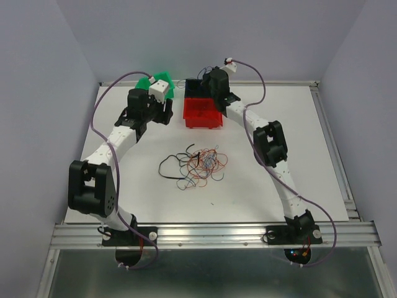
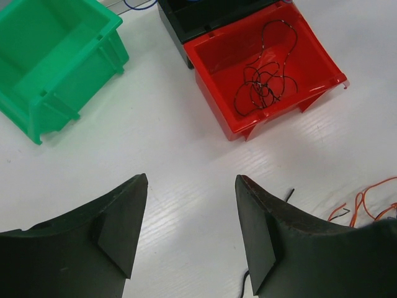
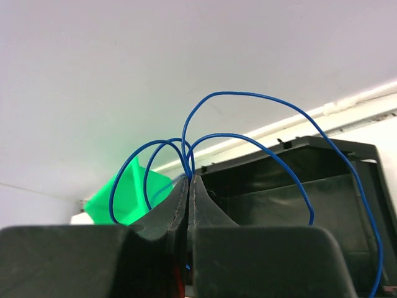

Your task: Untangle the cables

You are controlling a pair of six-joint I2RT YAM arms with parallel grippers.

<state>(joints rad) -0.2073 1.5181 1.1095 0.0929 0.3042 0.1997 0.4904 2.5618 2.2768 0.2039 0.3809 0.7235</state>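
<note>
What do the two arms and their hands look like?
The left arm and right arm are white tubes with bulky black joints. A thin purple-grey cable loops along each. The left hand and right hand have two black wedge-shaped fingers.

Red bin (image 2: 223,68), 1 o'clock: glossy moulded plastic, bright highlights.
Green bin (image 2: 37,49), 10 o'clock: smooth plastic, duller sheen.
Table (image 2: 173,155): white, satin, fine ribbed grain.
Left gripper (image 2: 191,186): matt black, faintly grainy plastic.
Blue cable (image 3: 248,94): smooth, glossy sheath.
Frame rail (image 1: 211,233), 6 o'clock: brushed metal.
</note>
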